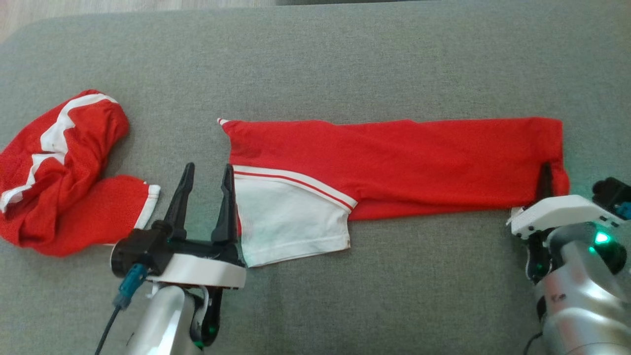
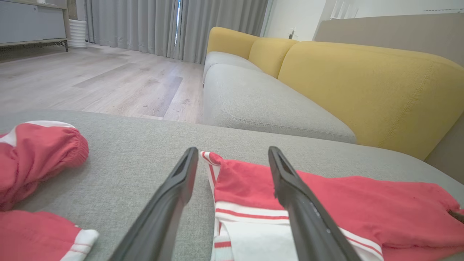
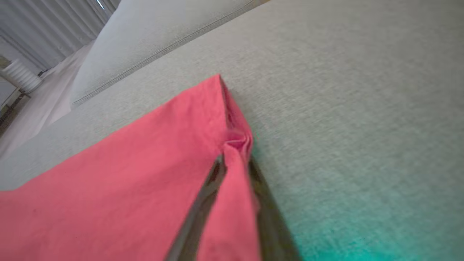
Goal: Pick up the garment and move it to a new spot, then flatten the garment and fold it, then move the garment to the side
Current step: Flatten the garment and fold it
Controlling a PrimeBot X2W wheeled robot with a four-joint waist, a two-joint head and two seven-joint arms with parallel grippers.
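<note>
The garment (image 1: 394, 158), a red top with a white, red-striped sleeve, lies folded in a long strip across the grey cushion (image 1: 315, 64). My left gripper (image 1: 207, 167) stands open at the strip's left end. Its right finger is over the sleeve edge and its left finger over bare cushion. In the left wrist view the left gripper (image 2: 232, 150) straddles the left edge of the garment (image 2: 362, 203). My right gripper (image 1: 547, 172) is at the lower right corner. In the right wrist view the right gripper (image 3: 235, 161) is shut on a pinched fold of the garment (image 3: 127, 174).
A second red and white garment (image 1: 64, 167) lies crumpled at the cushion's left end, close to my left gripper, and appears as the crumpled garment (image 2: 36, 156) in the left wrist view. A sofa with yellow backs (image 2: 362, 87) and a wooden floor (image 2: 90, 79) lie beyond the cushion.
</note>
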